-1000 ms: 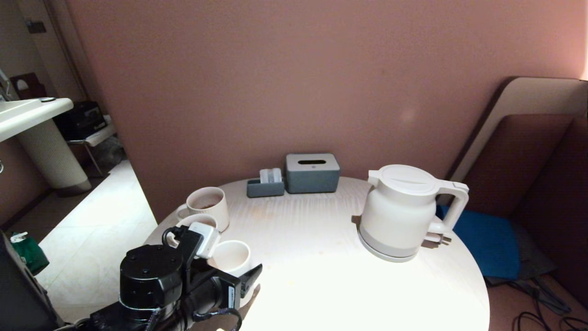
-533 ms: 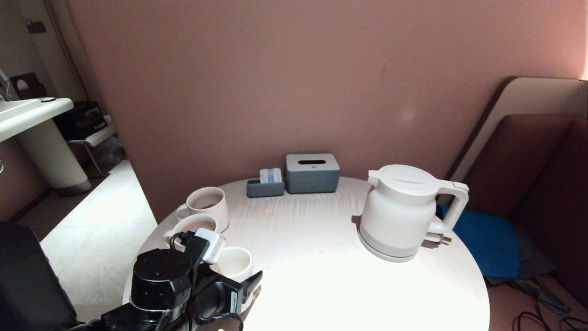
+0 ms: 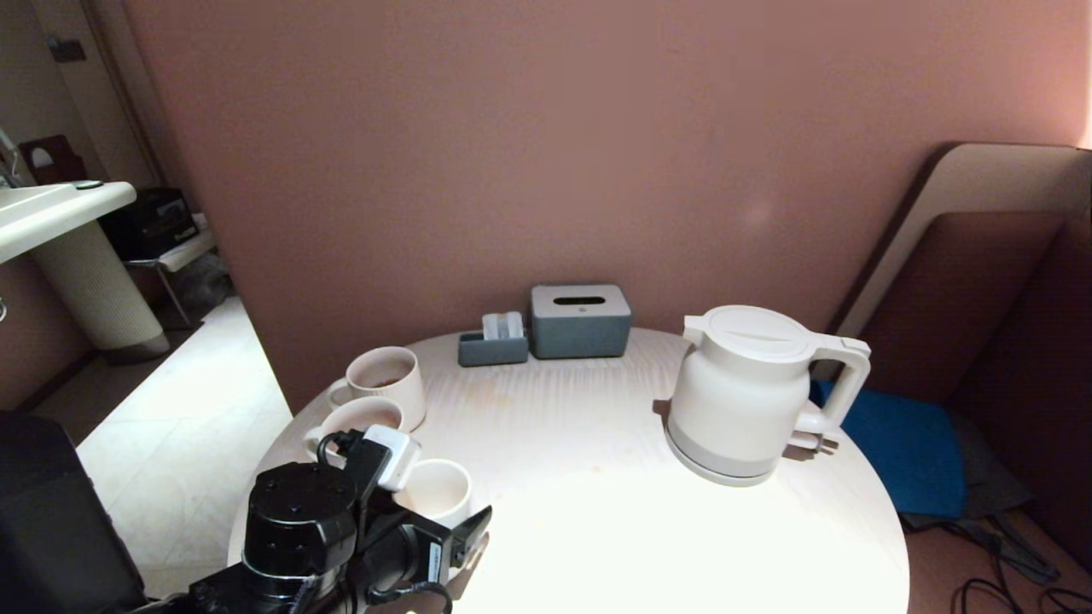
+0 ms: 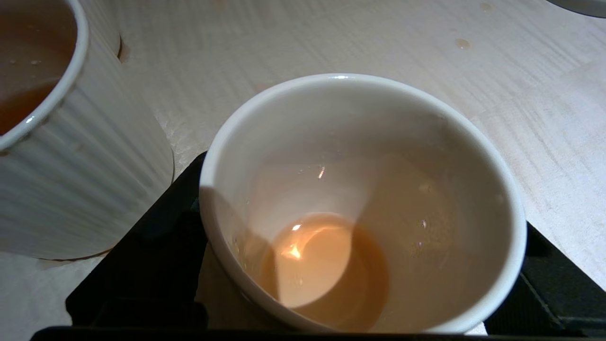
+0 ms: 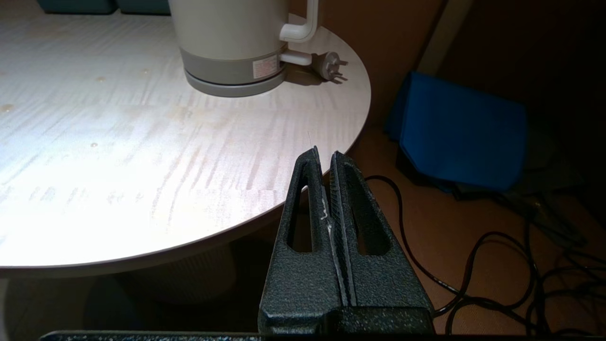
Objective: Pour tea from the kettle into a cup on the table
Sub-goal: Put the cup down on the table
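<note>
Black fingers of my left gripper point(image 4: 360, 303) stand wide on either side of the small white cup point(image 4: 362, 156), gripping nothing; a shallow pool of tea point(image 4: 331, 265) lies inside. I judge the cup placed near the table point(image 3: 597, 529) edge, just beside a ribbed mug point(image 4: 80, 180). Next I must withdraw straight back past that mug, then fetch the kettle point(image 3: 751, 392), well apart across bare tabletop; my right gripper point(image 5: 326, 158) hangs shut and empty beyond the table rim.

No legible txt (kettle point(image 5: 227, 42) label blurred).
</note>
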